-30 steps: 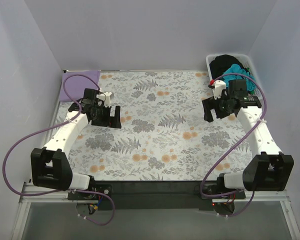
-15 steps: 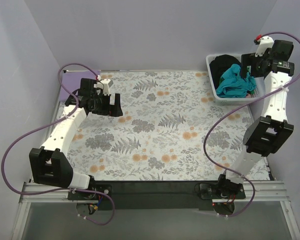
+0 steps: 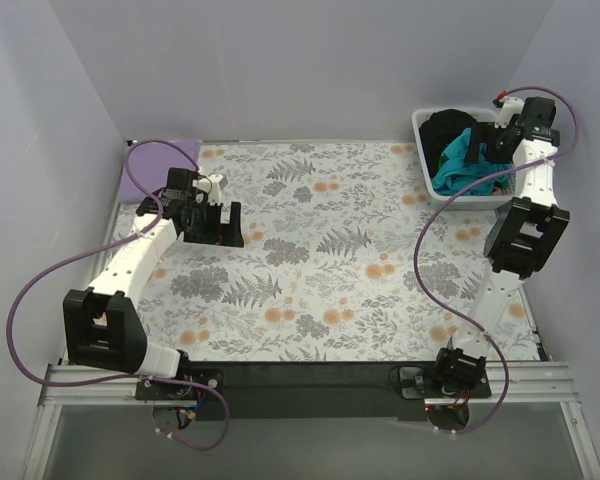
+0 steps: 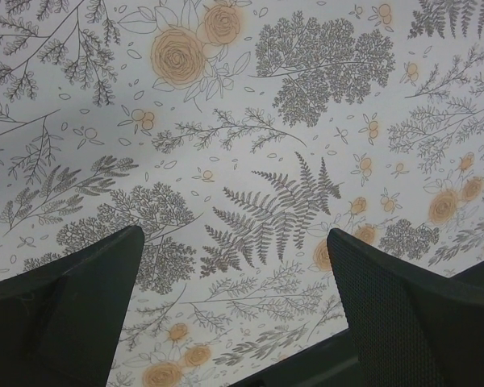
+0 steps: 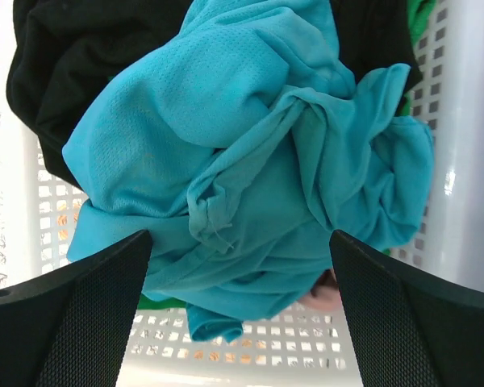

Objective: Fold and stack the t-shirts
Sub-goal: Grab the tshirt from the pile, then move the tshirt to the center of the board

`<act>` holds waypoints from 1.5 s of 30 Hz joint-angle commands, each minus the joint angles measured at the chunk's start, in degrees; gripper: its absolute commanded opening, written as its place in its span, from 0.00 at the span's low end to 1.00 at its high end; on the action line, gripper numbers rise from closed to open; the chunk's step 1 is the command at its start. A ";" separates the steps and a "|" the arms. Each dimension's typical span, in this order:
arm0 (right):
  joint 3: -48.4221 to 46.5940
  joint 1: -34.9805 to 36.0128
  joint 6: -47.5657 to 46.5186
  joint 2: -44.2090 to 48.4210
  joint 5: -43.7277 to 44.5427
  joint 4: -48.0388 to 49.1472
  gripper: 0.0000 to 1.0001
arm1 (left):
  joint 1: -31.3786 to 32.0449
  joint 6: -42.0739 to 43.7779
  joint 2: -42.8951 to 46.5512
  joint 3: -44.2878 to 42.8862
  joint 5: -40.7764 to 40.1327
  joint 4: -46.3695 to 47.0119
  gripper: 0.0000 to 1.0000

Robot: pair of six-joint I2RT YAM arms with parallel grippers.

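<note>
Now my right hand (image 3: 483,145) hangs low over the basket (image 3: 421,124) at the far right corner of the table (image 3: 320,290), fingers spread wide and holding nothing. In my right wrist view the crumpled teal shirt (image 5: 226,161) lies straight under the gap, piled on a black shirt (image 5: 56,72), with a bit of green shirt (image 5: 423,18) showing at the basket's edge. Half a second ago this arm was reared higher above the basket, and a second ago the hand was out over the table just short of it, so it has come down onto the teal shirt. My left hand (image 3: 215,228) hovers over the far left of the table, likewise wide open and empty, with only the flower print beneath it. It has slid a little nearer since half a second ago. The lavender shirt (image 3: 160,172) lies flat at the far left corner, where it was before.
</note>
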State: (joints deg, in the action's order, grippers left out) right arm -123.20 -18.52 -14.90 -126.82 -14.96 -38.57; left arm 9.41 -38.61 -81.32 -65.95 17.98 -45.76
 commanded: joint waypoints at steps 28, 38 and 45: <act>-2.22 -0.20 6.36 31.63 -13.86 8.94 0.01 | 0.08 -3.66 3.62 -0.58 -1.10 -0.04 0.98; 4.11 -0.02 22.87 45.78 -29.66 35.83 0.01 | -2.37 -6.21 5.82 -1.37 2.14 -0.03 0.98; 8.67 4.27 39.32 48.86 -40.58 47.18 0.01 | -5.98 -6.74 7.93 -3.57 9.34 -0.30 0.98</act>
State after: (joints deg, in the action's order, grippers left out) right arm -116.53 -16.99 14.41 -78.74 -48.60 -0.27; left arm 4.73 -44.64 -76.69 -66.72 22.15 -46.26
